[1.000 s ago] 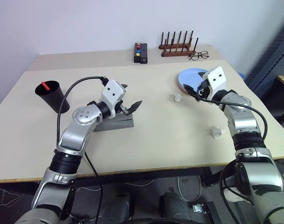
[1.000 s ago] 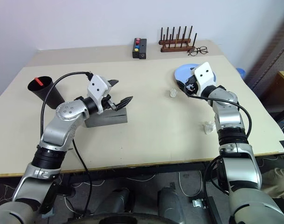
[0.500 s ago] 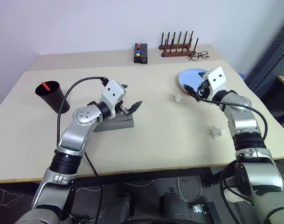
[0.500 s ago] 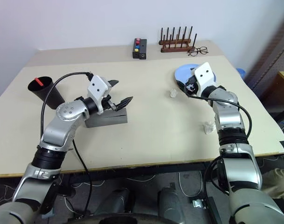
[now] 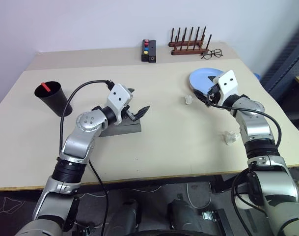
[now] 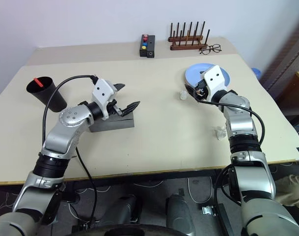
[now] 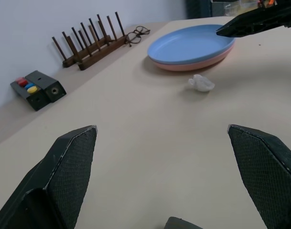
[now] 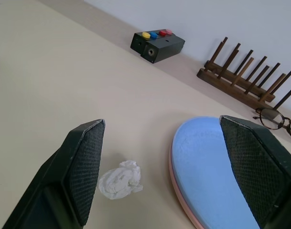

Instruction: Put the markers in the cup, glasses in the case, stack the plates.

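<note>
The left tool [image 5: 141, 111] hung with its fingers spread wide and empty just above the closed grey case [image 5: 121, 129], while the right tool [image 6: 192, 91], fingers slightly less apart and holding nothing, hovered at the seven o'clock edge of the light blue plate [image 7: 190, 44], which already sat on the salmon pink plate [image 7: 202, 64]. The black cup [image 5: 53, 98], with a red marker end [image 5: 46, 87] showing in it, stood well in from the table [image 5: 169, 147] edge toward nine o'clock. Judging from this, the risk was the right tool clipping the stack's rim as it pulled away and sliding the blue plate off, or the left tool nudging the case.

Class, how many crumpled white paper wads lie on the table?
2: one wad beside the stacked plates, another nearer the front edge by the right arm. Others may be hidden.
</note>
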Action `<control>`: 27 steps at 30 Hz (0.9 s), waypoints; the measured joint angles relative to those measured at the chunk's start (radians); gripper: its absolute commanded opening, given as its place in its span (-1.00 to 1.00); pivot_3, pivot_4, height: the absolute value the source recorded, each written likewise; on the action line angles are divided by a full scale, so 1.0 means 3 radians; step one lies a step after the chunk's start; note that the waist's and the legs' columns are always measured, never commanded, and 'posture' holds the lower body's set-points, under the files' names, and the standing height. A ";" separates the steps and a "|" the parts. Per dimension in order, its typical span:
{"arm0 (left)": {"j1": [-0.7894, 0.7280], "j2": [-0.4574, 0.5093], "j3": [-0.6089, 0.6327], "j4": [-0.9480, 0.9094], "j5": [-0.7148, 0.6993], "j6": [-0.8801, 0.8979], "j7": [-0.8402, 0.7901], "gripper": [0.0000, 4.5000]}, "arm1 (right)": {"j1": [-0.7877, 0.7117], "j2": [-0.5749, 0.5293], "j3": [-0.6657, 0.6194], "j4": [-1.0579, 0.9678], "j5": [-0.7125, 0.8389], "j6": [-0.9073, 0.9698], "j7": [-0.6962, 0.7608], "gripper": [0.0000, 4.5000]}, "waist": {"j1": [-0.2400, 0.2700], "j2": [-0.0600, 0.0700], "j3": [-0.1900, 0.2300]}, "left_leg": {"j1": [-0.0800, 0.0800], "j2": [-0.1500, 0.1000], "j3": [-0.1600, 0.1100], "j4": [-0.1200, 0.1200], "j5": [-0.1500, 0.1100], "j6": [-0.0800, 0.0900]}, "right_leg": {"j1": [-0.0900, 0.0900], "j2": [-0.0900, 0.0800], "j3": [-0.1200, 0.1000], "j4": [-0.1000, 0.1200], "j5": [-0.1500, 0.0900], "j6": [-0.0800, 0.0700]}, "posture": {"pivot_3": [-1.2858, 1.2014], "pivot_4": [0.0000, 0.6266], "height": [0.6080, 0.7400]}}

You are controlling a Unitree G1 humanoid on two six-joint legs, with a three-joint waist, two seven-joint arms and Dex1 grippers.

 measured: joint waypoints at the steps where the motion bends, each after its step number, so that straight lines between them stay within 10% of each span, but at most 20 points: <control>1: 0.0000 0.0000 0.0000 0.0000 0.0000 0.0000 0.0000 1.00 | 0.0000 0.0000 0.0000 0.0000 0.0000 0.0000 0.0000 0.73 | 0.0000 0.0000 0.0000 | 0.0000 0.0000 0.0000 0.0000 0.0000 0.0000 | 0.0000 0.0000 0.0000 0.0000 0.0000 0.0000 | 0.03 -0.52 1.00; 27: 0.0005 0.0005 0.0000 -0.0004 0.0000 -0.0007 -0.0013 1.00 | 0.0005 -0.0005 0.0000 -0.0003 0.0001 0.0015 0.0015 0.73 | 0.0012 0.0000 0.0010 | 0.0000 0.0000 0.0000 -0.0002 -0.0001 0.0001 | 0.0000 0.0000 0.0000 -0.0003 0.0000 0.0000 | 0.03 -0.52 1.00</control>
